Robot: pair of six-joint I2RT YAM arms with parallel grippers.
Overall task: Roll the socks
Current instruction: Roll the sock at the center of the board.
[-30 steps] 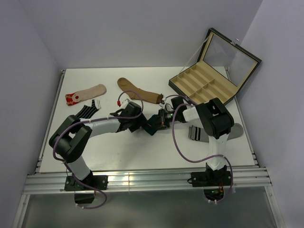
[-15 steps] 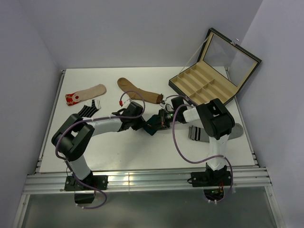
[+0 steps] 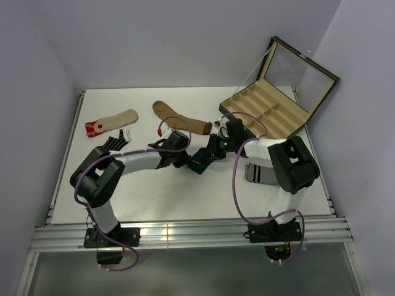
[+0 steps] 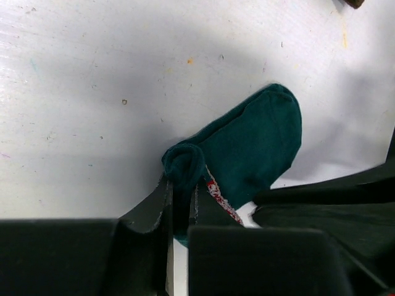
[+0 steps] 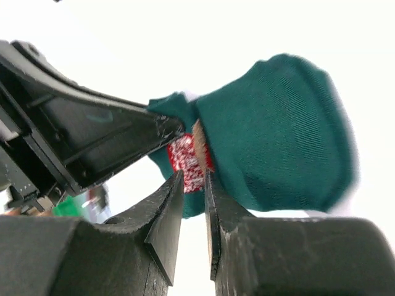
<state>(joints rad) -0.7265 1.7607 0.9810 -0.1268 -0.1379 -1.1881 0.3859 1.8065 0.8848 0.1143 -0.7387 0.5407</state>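
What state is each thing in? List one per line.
teal sock: partly rolled, one end curled
left fingers: shut on teal sock's roll
right fingers: slightly parted at its edge
brown sock: flat, unrolled
beige sock: flat, unrolled
striped sock: flat, unrolled
grey sock: flat, unrolled
box: lid open

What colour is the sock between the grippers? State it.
Sock: dark teal with a red-and-white patch; best in the right wrist view.

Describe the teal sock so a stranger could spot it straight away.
Find the middle of the white table, near the open box, where the left gripper and right gripper meet. The teal sock there is partly rolled; the brown sock, beige sock, striped sock and grey sock lie flat.
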